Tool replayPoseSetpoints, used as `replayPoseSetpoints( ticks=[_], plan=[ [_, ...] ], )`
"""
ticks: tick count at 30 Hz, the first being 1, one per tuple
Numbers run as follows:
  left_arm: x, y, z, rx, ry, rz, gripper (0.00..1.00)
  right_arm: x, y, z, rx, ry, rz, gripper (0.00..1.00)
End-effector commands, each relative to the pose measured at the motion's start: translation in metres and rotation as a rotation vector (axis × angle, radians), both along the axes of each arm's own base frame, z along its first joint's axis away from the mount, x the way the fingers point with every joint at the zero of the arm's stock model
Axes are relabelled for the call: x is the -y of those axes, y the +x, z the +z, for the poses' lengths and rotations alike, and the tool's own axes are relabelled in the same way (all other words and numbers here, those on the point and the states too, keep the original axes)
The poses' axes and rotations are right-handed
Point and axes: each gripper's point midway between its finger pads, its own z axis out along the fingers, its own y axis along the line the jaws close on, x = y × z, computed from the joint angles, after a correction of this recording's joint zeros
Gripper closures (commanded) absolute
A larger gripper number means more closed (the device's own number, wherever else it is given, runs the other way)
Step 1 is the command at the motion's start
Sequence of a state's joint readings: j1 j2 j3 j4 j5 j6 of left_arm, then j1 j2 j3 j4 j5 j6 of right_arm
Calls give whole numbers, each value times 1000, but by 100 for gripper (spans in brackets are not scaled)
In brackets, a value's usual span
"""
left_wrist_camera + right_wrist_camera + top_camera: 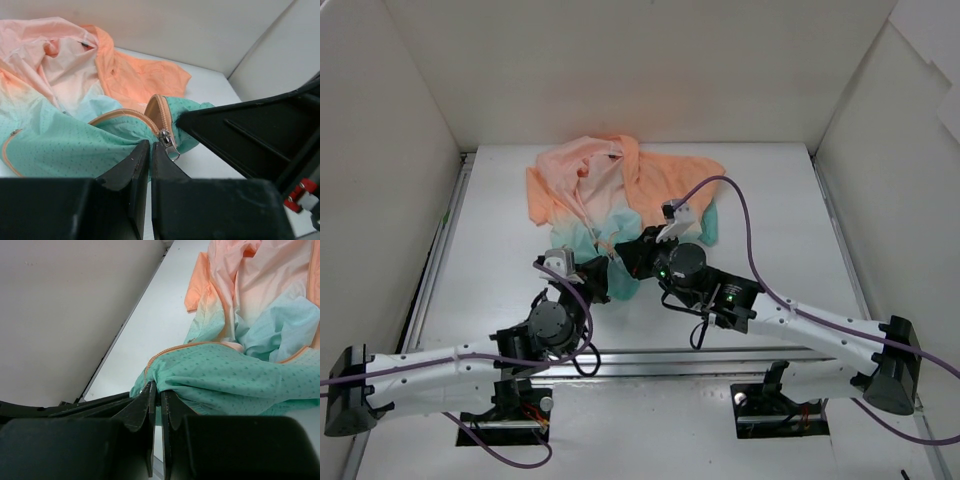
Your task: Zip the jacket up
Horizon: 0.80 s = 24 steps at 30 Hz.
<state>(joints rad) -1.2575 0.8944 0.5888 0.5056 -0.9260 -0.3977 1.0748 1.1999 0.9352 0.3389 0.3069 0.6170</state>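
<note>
The jacket (pixel 65 135) is showing as thin, soft cloth, matt and crinkling, and its mint part is carrying a fine dotted texture. The zipper pull (pixel 169 143) is gleaming like metal, with orange woven tape (pixel 157 109) running beside it. The left gripper (pixel 151 152) and the right gripper (pixel 159 395) are looking like hard black plastic, matt and faintly grained. The counter (pixel 790 210) is lying smooth and white, dully shining. The cable (pixel 720 179) is wearing a smooth purple sheath.

Top view: high over near edge, angled down toward far edge, whole tabletop (pixel 780 200) framed. Wrist views low and close: left faces far edge, right faces far-left corner. All share jacket (pixel 620 195) teal hem.
</note>
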Motion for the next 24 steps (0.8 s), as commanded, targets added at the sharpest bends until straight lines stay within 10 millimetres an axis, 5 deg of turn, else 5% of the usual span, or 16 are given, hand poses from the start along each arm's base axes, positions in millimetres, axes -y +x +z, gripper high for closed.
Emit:
replayPoseSetpoints(
  ticks=[1,8,24],
  plan=[
    [12,-16,32,56,-154,-145,100,4,5,67,104,162,-16,100],
    [23,-32,35,71,-186,-280,100,1,6,69,64,262,81,100],
    [27,-23,11,-63,-45,-213,100,5,4,85,71,233,83,100]
  ],
)
